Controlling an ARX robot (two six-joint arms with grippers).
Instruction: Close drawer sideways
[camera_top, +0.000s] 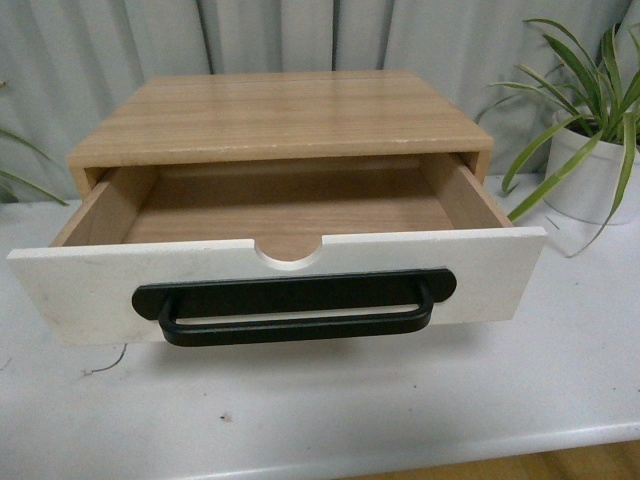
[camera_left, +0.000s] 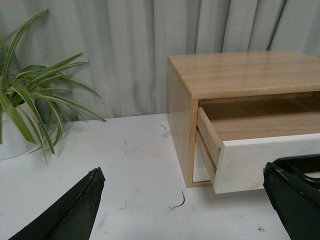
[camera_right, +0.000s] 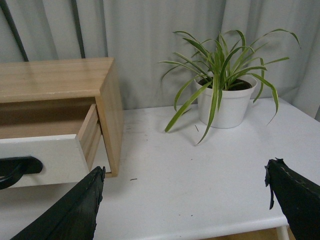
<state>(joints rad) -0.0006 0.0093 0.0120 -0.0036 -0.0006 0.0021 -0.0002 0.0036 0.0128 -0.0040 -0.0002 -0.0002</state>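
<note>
A potted plant (camera_left: 35, 95) stands well ahead of the left tool (camera_left: 182, 172), off its outer finger. That tool is spread wide and holds nothing, above the white desk (camera_left: 135, 165). Ahead of it, toward its inner finger, the drawer (camera_top: 280, 275) stands pulled well out of the wooden cabinet (camera_top: 280, 115), its light wood inside showing and the black bar handle (camera_top: 295, 312) on its white front. The right tool (camera_right: 185, 170) is likewise wide and holds nothing, with the drawer's end ahead by its inner finger. A second potted plant (camera_right: 225, 95) stands ahead, well apart from the cabinet.
</note>
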